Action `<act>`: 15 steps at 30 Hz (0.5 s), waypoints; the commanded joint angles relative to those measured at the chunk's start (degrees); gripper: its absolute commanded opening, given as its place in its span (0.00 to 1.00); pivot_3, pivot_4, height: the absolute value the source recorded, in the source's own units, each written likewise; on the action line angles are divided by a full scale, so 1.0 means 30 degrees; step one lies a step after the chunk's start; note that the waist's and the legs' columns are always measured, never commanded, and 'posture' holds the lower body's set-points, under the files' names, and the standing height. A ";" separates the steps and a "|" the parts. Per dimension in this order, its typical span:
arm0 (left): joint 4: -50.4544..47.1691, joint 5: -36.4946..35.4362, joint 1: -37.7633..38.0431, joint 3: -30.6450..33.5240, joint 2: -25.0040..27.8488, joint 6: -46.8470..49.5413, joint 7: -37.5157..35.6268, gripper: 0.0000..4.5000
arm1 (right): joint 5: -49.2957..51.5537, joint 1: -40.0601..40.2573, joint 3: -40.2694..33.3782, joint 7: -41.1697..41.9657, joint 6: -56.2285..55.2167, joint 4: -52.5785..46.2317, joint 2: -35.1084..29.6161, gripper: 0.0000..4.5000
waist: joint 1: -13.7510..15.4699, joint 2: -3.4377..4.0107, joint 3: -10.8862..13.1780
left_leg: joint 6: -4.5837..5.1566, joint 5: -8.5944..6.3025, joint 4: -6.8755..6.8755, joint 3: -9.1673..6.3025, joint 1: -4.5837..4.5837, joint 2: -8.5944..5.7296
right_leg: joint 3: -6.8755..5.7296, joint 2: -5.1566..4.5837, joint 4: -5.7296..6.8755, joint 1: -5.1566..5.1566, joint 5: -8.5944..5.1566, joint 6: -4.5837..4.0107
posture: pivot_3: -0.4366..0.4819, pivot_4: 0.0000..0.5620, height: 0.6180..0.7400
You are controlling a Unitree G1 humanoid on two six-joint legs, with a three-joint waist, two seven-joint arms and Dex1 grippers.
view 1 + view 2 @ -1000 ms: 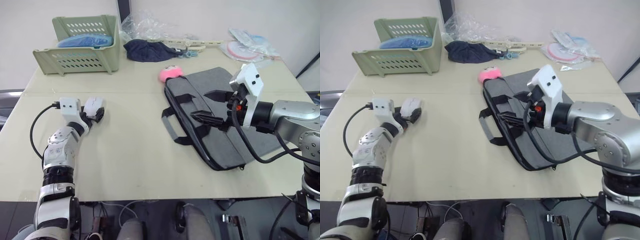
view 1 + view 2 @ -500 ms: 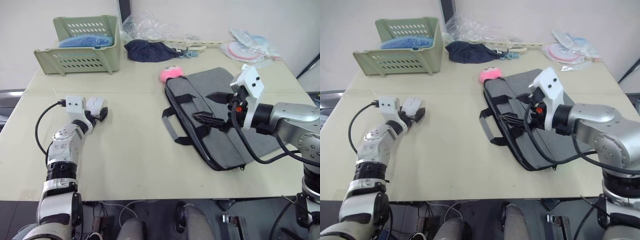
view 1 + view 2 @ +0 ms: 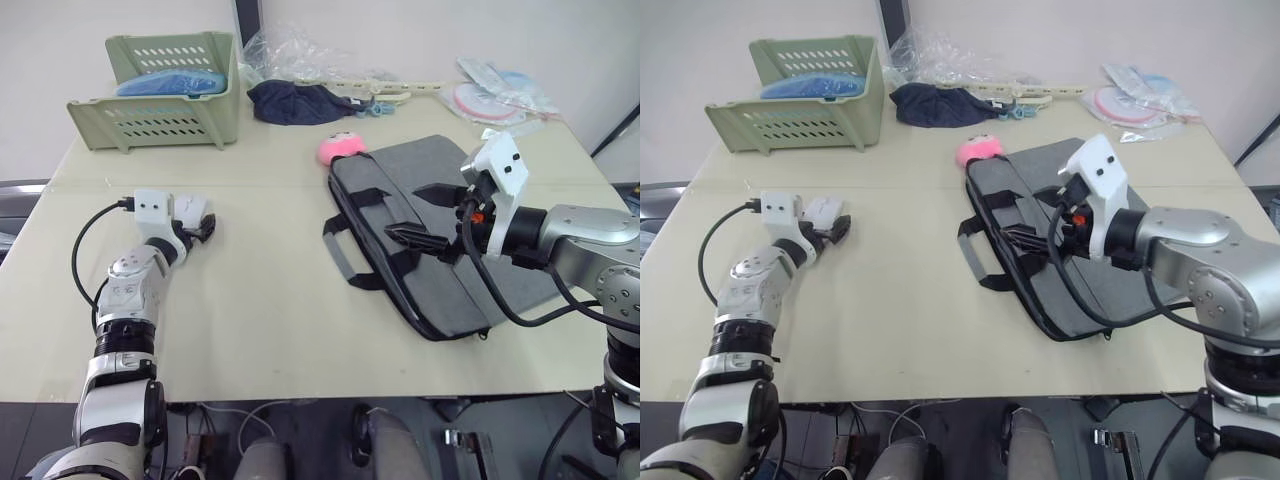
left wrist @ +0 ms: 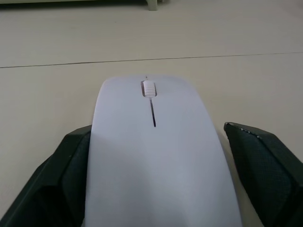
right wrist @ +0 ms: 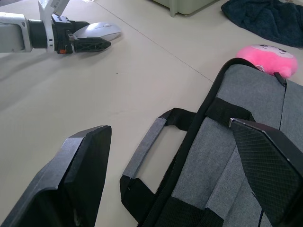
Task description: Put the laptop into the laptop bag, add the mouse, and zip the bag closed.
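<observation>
Beige table: left pincer straddling mouse, right pincer spread above laptop bag.

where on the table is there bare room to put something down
Bare stretch: the table between the mouse in the left gripper and the laptop bag, down to the near edge. Crowded: the back edge, with the green basket, navy cloth and pink plush.

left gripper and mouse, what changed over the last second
The left gripper slid slightly toward the bag, with the mouse between its open fingers; the mouse itself barely shifted on the table. The right gripper stayed open over the bag, and the bag and pink plush stayed put.
</observation>
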 commanded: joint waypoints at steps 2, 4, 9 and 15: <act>0.0171 -0.0036 0.0472 -0.0060 -0.0158 0.0524 -0.0181 0.63 | -0.0167 -0.0081 -0.0592 -0.0312 -0.0349 -0.0181 -0.0251 0.98 | 0.0010 -0.0002 -0.0002 | 0.0000 0.0000 0.0006 -0.0001 0.0006 -0.0002 | -0.0002 -0.0003 -0.0003 0.0000 0.0000 0.0000 | 0.48 0.27 1.00; 0.0208 -0.0040 0.0519 -0.0057 -0.0186 0.0765 -0.0120 0.63 | -0.0201 -0.0097 -0.0549 -0.0292 -0.0361 -0.0151 -0.0266 0.98 | 0.0004 -0.0002 -0.0002 | 0.0000 0.0000 0.0006 0.0000 0.0004 -0.0002 | -0.0002 -0.0003 -0.0002 0.0004 0.0000 0.0000 | 0.48 0.27 1.00; 0.0001 -0.0069 0.0666 0.0005 -0.0252 0.0977 -0.0026 0.63 | -0.0308 -0.0136 -0.0424 -0.0257 -0.0412 -0.0074 -0.0252 0.98 | -0.0004 0.0000 -0.0004 | 0.0000 0.0000 0.0005 0.0001 0.0003 -0.0002 | 0.0003 -0.0004 0.0000 0.0016 0.0000 0.0000 | 0.48 0.27 1.00; -0.1474 -0.0361 0.1121 -0.0171 -0.0401 0.1586 -0.0577 0.63 | -0.0669 -0.0301 -0.0122 -0.0171 -0.0544 -0.0063 -0.0309 0.98 | -0.0001 0.0001 -0.0004 | 0.0000 0.0000 0.0005 0.0000 0.0004 -0.0002 | 0.0003 -0.0004 -0.0001 0.0015 0.0000 0.0000 | 0.48 0.27 1.00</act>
